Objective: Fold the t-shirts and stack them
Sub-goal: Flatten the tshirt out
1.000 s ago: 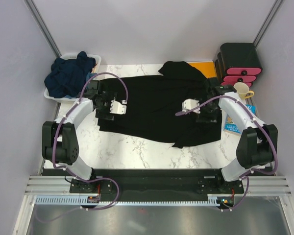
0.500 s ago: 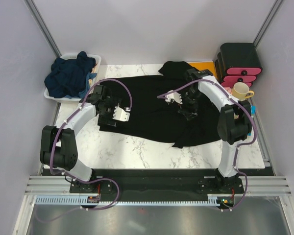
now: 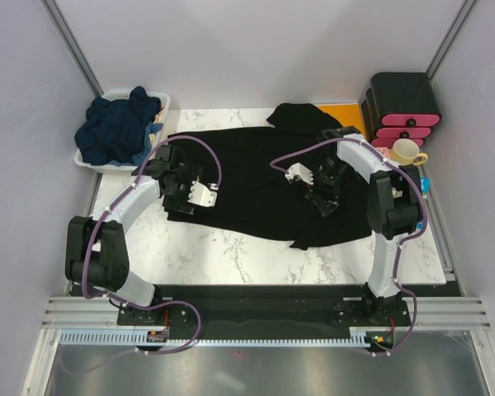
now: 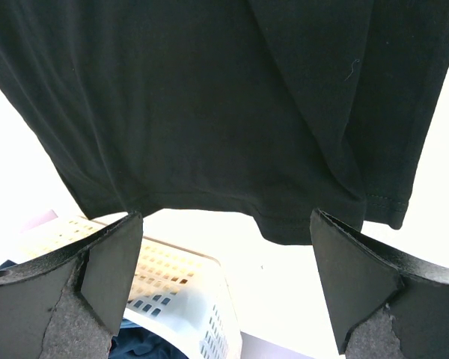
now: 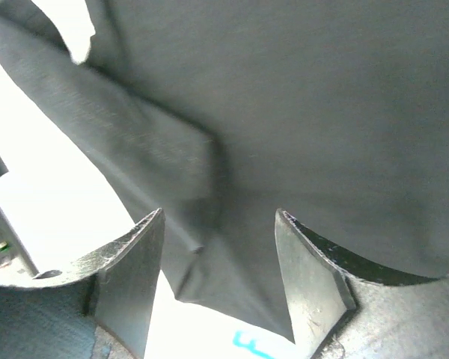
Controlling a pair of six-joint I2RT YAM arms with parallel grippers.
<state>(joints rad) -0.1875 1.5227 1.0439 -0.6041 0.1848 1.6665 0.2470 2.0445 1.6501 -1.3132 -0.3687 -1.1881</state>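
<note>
Both arms bent over black t-shirt (image 3: 256, 186) | left gripper (image 4: 226, 224) spread wide, empty | right gripper (image 5: 219, 217) parted, empty

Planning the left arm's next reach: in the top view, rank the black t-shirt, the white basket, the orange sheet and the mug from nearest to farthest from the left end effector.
1. black t-shirt: its left hem lies right at the left end effector.
2. white basket: far-left corner.
3. orange sheet: far side, right of centre.
4. mug: right edge.
</note>
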